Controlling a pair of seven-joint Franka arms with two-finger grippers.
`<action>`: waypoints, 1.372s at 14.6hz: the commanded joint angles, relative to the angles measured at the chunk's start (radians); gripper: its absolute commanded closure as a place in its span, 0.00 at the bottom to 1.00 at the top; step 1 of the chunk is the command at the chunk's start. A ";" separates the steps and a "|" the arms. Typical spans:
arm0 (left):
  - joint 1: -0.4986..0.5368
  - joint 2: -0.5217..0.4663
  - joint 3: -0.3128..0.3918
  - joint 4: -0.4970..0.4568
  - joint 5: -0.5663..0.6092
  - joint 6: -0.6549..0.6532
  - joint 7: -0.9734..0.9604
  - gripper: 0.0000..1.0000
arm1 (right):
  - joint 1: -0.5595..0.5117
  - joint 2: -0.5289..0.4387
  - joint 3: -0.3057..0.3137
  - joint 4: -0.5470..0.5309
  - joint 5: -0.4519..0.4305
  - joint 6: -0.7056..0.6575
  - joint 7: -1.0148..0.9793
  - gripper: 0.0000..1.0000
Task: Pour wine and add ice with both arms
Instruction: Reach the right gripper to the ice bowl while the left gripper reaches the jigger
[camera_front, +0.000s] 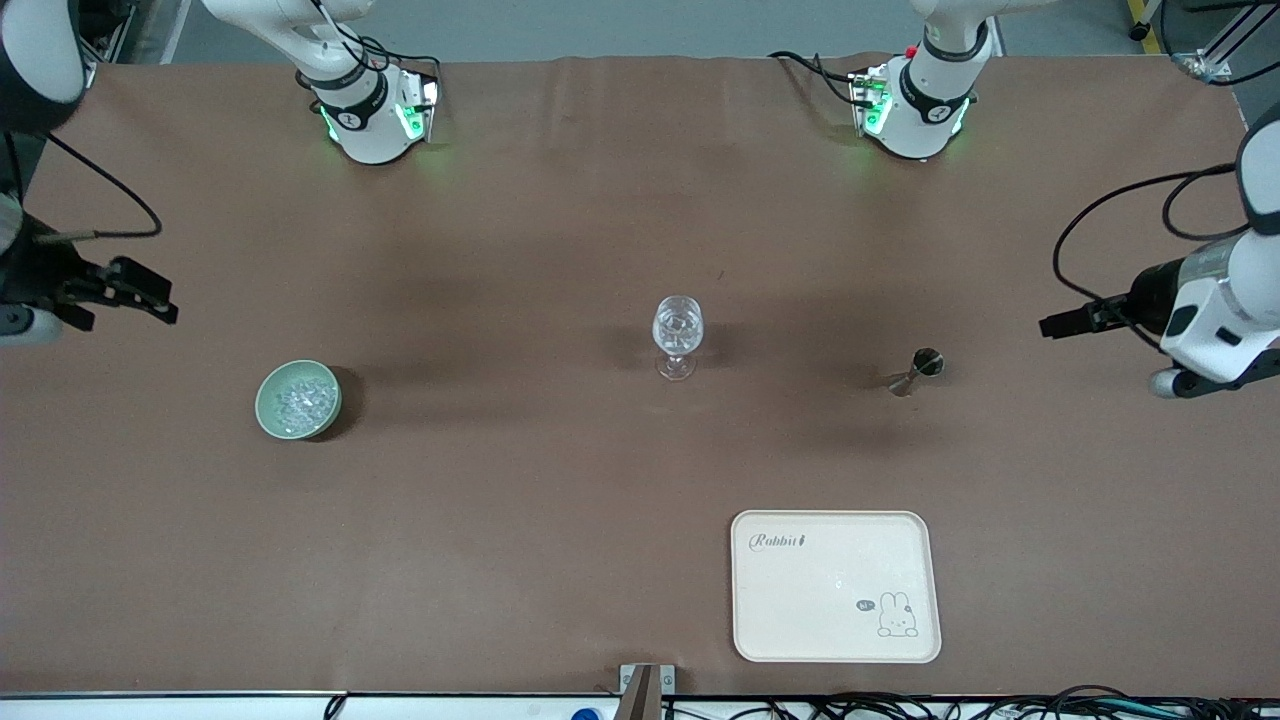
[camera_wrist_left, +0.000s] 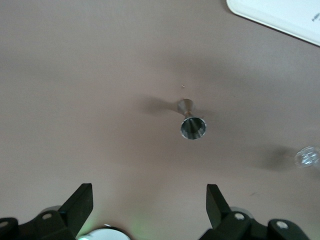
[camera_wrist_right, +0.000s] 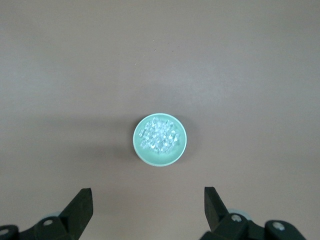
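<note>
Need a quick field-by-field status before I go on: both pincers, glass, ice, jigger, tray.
left pincer: open, empty, over bare table toward the jigger's end
right pincer: open, empty, over bare table near the bowl
wine glass: upright, mid-table
ice: in green bowl
jigger: on table
tray: empty, nearest camera

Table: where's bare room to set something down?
Widest bare stretch: between the green bowl of ice and the wine glass. Also bare between glass and bases, and the tray itself. Tightest: jigger to tray. Both pincers, left and right, hang open at the table's ends.
</note>
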 joint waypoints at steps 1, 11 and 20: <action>0.018 0.056 -0.004 0.021 -0.047 -0.007 -0.081 0.00 | -0.024 0.036 0.003 -0.052 0.010 0.075 -0.019 0.02; 0.147 0.297 -0.006 0.021 -0.357 -0.007 -0.224 0.03 | -0.047 0.178 0.003 -0.238 0.009 0.348 -0.017 0.02; 0.192 0.492 -0.004 0.023 -0.513 0.003 -0.285 0.08 | -0.001 0.315 0.007 -0.267 0.010 0.524 -0.016 0.03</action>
